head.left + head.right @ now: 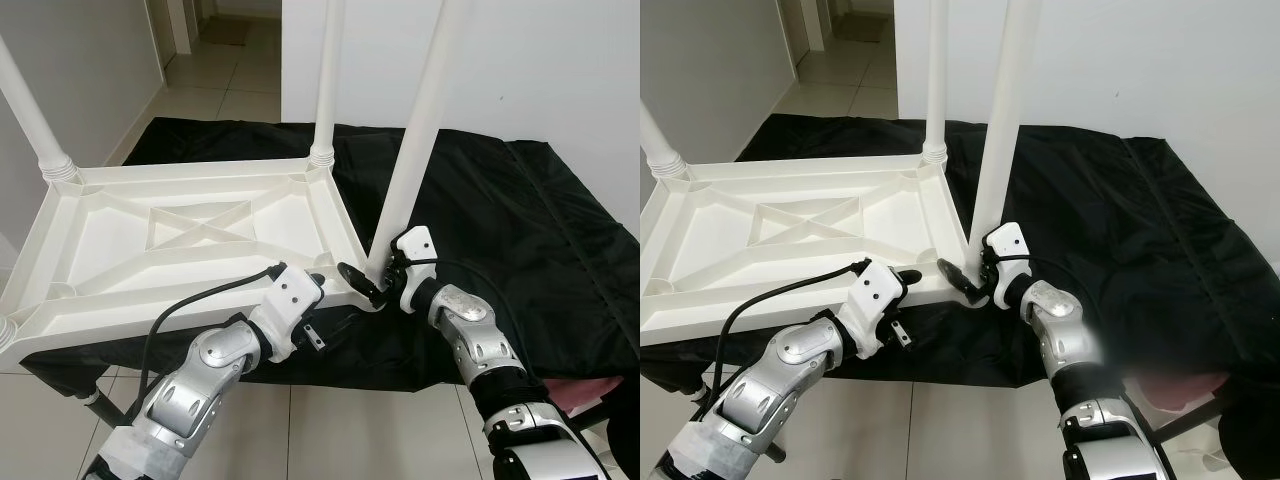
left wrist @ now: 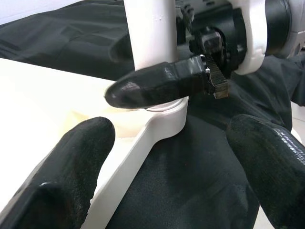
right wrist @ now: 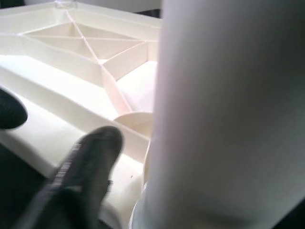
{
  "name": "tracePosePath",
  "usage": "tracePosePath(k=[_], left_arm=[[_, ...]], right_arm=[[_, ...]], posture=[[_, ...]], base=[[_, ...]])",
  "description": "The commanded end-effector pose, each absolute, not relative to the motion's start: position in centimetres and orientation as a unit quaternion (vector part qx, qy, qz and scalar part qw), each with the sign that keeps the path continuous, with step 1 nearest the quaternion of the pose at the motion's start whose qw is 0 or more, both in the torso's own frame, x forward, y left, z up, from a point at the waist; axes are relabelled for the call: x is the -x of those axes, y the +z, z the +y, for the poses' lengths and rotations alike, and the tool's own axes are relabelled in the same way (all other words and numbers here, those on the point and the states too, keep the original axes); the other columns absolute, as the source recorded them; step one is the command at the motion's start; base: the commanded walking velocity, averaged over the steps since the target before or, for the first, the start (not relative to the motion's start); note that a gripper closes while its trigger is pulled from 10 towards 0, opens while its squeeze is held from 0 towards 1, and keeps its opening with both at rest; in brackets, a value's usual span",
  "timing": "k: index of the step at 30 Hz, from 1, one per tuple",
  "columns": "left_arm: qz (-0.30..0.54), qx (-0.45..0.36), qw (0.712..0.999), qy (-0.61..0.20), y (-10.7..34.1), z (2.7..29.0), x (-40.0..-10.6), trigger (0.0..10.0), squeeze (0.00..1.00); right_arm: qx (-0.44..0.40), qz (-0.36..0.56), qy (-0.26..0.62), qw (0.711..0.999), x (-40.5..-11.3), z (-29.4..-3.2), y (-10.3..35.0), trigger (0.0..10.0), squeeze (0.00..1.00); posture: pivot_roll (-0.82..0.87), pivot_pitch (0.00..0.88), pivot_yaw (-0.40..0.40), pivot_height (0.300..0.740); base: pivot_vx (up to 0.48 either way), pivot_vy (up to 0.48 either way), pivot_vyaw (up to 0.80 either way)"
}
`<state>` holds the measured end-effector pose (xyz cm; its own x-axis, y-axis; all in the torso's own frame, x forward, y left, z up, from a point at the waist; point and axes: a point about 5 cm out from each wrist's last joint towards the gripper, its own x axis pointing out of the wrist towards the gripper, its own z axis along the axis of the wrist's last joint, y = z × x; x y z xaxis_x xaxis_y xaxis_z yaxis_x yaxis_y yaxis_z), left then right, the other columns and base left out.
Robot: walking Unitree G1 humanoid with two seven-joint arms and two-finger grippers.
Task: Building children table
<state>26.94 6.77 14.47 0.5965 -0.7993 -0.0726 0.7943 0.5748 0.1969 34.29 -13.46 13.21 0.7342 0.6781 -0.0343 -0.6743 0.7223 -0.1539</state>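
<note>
The white tabletop (image 1: 180, 235) lies upside down on my black-covered bench (image 1: 520, 220), its legs pointing up. My right gripper (image 1: 375, 283) is open around the near-corner leg (image 1: 415, 140) at its base; my left gripper (image 2: 167, 157) hovers spread wide beside that corner

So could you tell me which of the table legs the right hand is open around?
The near-right leg, at the corner closest to the robot; the right hand is open around its base. The other legs stand free.

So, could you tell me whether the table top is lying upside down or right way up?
Upside down: the white table top shows its ribbed underside on the black cloth, with the legs pointing upward from its corners.
</note>
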Motion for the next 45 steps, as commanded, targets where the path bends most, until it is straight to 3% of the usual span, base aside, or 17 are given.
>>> tracePosePath(k=[1,10,11,12,13,29,37,45], left_arm=[[-0.011,-0.111,0.880,-0.463,14.4,6.7,-26.9,10.0,0.00],[-0.010,-0.113,0.879,-0.463,14.4,6.8,-26.9,10.0,0.00],[-0.010,-0.113,0.879,-0.464,14.4,6.8,-26.9,10.0,0.00],[-0.010,-0.113,0.879,-0.464,14.4,6.8,-26.9,10.0,0.00],[-0.010,-0.113,0.879,-0.464,14.4,6.8,-26.9,10.0,0.00],[-0.007,-0.109,0.879,-0.464,14.3,6.7,-26.9,10.0,0.00],[-0.005,-0.111,0.877,-0.467,14.2,6.8,-26.8,10.0,0.00],[-0.005,-0.111,0.878,-0.467,14.2,6.8,-26.7,10.0,0.00]], right_arm=[[0.092,-0.012,0.375,0.922,-34.4,-13.3,13.2,0.0,0.00],[0.086,-0.003,0.371,0.925,-34.7,-13.7,12.6,0.0,0.00],[0.078,-0.003,0.364,0.928,-34.7,-13.8,12.6,8.0,0.00],[0.078,-0.003,0.364,0.928,-34.7,-13.8,12.6,8.0,0.00],[0.070,-0.004,0.359,0.931,-34.8,-13.8,12.6,10.0,0.00],[0.002,0.015,0.250,0.968,-34.5,-12.7,12.1,10.0,0.00],[-0.042,0.024,0.093,0.994,-33.2,-11.6,12.0,10.0,0.00],[-0.079,0.032,0.009,0.996,-32.2,-9.4,12.0,10.0,0.00]], posture=[[0.04,0.017,-0.045,0.740],[0.04,0.019,-0.044,0.740],[0.04,0.019,-0.044,0.740],[0.04,0.019,-0.044,0.740],[0.04,0.021,-0.043,0.740],[0.03,0.025,-0.053,0.740],[0.03,0.022,-0.054,0.740],[0.04,0.016,-0.064,0.740]], base=[[0.000,0.000,0.00],[0.000,0.000,0.00],[0.000,0.000,0.00],[0.000,0.000,0.00],[0.000,0.000,0.00],[0.000,0.000,0.00],[0.000,0.000,0.00],[0.000,0.000,0.00]])
